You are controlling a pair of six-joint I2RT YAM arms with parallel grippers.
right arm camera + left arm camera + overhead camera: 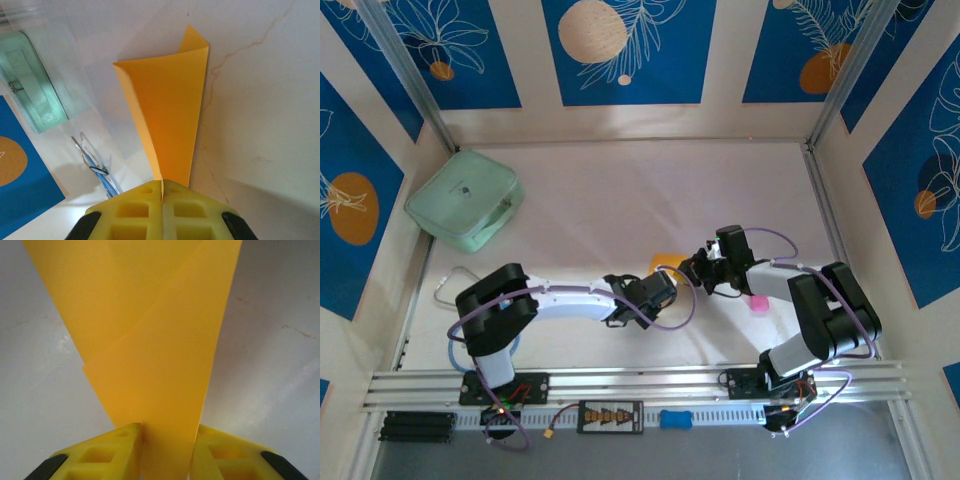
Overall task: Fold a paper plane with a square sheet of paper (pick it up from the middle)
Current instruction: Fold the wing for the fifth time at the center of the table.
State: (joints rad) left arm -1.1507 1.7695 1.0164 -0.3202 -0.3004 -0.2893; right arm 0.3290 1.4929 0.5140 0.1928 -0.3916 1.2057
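Mint-green soft case [465, 207]: far left, well apart. Left gripper [167, 435]: yellow jaws part-way apart, flanking the paper's lower end; whether they grip cannot be told. Orange-yellow square sheet of paper [172, 110]: creased, folded over, mid-table between both grippers. Right gripper [162, 189]: closed on the sheet's point. Handling: left should pinch squarely across the crease, right holding taut. Obscured: sheet largely hidden from above; small pink object [757, 303] unidentifiable
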